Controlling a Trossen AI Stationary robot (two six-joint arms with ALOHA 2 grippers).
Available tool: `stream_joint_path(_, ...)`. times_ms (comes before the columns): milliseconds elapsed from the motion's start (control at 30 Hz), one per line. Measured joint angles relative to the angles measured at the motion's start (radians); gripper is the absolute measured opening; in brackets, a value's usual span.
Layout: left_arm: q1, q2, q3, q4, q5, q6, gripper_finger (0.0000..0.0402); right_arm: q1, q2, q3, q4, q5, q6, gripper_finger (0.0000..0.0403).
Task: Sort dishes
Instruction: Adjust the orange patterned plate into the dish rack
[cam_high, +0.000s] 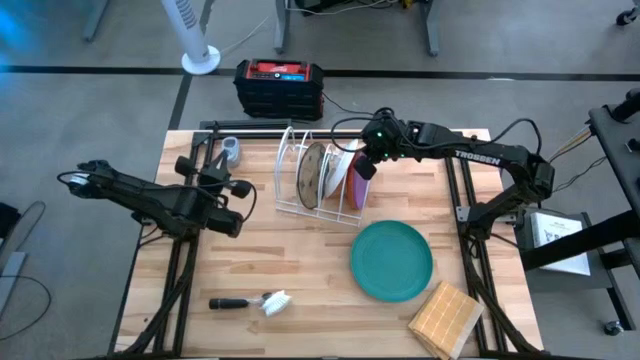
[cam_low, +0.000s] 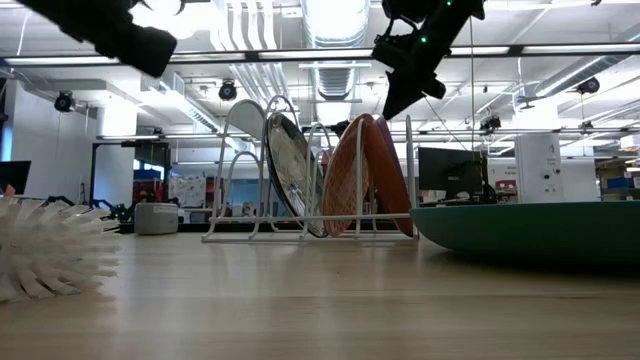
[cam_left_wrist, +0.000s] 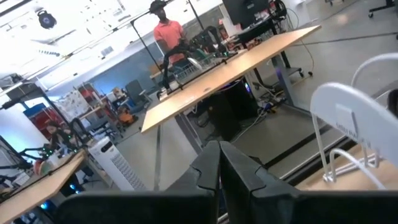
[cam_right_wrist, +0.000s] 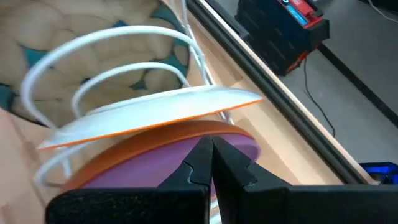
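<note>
Right gripper (cam_high: 362, 168) hangs over the white wire rack (cam_high: 300, 190), fingers pressed together, nothing held; directly below its fingertips stand the smooth orange plate (cam_right_wrist: 155, 134) and purple plate (cam_right_wrist: 155, 171), on edge; the speckled brownish plate (cam_high: 312, 173) stands in a slot farther off; the large round teal plate (cam_high: 391, 260) lies flat on the pale wood worktop (cam_high: 300, 270), nearer than the fingers; left gripper (cam_left_wrist: 217, 165) waits well aside, fingers closed, empty.

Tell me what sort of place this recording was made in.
Most likely a robotics lab or open workshop, not a kitchen. The wooden table stands on a concrete floor with cables, long workbenches fill the room behind, and exposed ceiling ducts with strip lights run overhead. A person stands at a far bench.
</note>
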Motion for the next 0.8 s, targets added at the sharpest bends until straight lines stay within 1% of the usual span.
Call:
stream_joint_path(133, 0.002, 0.0, 0.051, 0.0, -0.005, 0.05, 0.0, -0.022, 0.009, 0.0, 0.0, 0.001, -0.032, 0.0)
stream_joint_path(267, 0.02, 0.0, 0.073, -0.002, -0.005, 0.063, 0.0, -0.038, 0.009, 0.0, 0.0, 0.001, -0.063, 0.0)
stream_joint_path(600, 0.081, 0.002, 0.074, -0.003, -0.005, 0.084, 0.0, -0.052, 0.041, 0.0, 0.011, 0.0, -0.127, 0.0)
stream_joint_path(800, 0.094, 0.018, 0.074, -0.001, -0.005, 0.084, 0.0, -0.059, 0.063, 0.0, 0.045, 0.0, -0.156, 0.0)
